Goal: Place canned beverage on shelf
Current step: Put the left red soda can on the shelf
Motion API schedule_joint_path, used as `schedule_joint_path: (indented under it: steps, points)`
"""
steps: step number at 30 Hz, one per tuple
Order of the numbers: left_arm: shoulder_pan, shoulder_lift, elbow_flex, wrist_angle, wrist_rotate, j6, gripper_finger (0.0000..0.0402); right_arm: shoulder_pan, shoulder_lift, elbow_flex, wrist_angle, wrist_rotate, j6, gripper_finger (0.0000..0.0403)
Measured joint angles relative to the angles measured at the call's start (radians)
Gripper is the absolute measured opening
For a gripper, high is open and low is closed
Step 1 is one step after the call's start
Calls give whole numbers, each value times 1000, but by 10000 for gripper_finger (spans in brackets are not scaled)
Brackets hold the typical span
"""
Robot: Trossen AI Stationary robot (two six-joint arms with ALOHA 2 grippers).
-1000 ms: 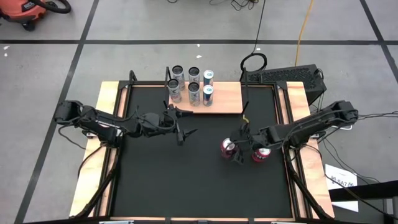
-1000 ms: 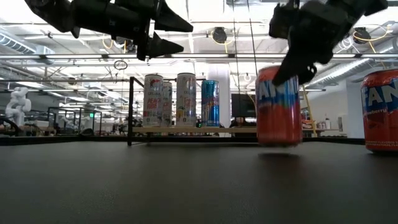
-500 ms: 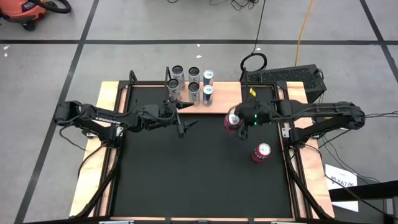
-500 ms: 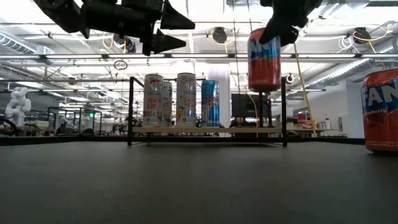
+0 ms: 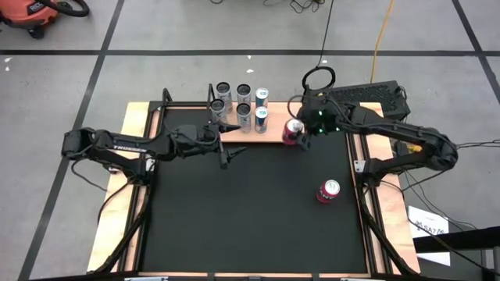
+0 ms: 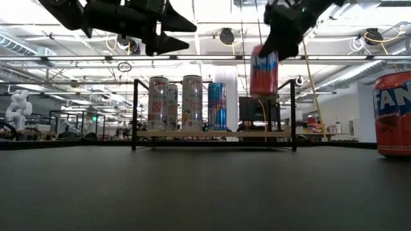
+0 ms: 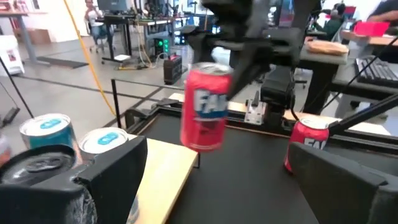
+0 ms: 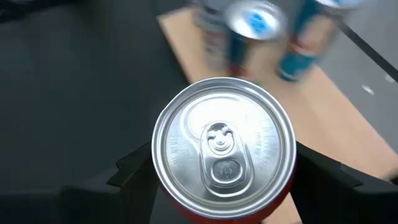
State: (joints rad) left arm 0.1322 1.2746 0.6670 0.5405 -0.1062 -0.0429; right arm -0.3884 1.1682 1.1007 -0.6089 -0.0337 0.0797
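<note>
My right gripper [image 5: 301,131] is shut on a red can [image 5: 293,130] above the right end of the light-wood shelf [image 5: 275,133]. The can also shows in the low view [image 6: 264,70], the left wrist view [image 7: 206,107] and the right wrist view [image 8: 224,148]. Several tall cans [image 5: 244,108] stand upright on the shelf's left part. A second red can [image 5: 327,190] stands on the black tabletop at the right. My left gripper [image 5: 230,144] is open and empty, in the air by the shelf's left end. My right gripper pinches the red can's side wall just below its top rim [image 8: 155,177] between its two fingers, one on each side. The fingers come from above, pointing down. The can hangs upright below the fingers, lifted clear of the shelf [image 6: 264,90].
Black metal uprights [image 6: 294,112] stand at the shelf's ends. Light-wood strips [image 5: 133,156] run along the table's left and right sides. The shelf's right part [image 6: 257,134] is bare board. A big black box stands beyond the table's far right corner.
My right gripper has lifted the red can off the tabletop and carried it toward the far edge, up over the shelf's right end; the can stays upright. The second red can has stayed in place. My left gripper has drifted slightly toward the far edge.
</note>
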Motion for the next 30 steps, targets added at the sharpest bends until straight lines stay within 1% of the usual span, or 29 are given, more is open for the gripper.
schedule_joint_path:
  steps: [2,4,9,13,19,23,30]
  points:
    - [0,-24,0,-37,-1,25,390,-48,17,0,-17,-4,-16,274]
    - [0,-45,0,-65,-7,36,390,-90,34,0,-8,-39,-26,274]
    - [14,-95,0,-115,-29,51,390,-177,93,0,71,-125,-61,274]
    - [22,-133,0,-135,-55,51,390,-243,162,8,162,-154,-71,274]
    - [31,-175,0,-149,-68,51,390,-321,323,113,168,-156,-133,274]
    - [32,-196,0,-218,-68,51,390,-360,421,205,167,-184,-171,274]
    - [31,-242,0,-324,-68,49,390,-409,526,265,162,-190,-214,275]
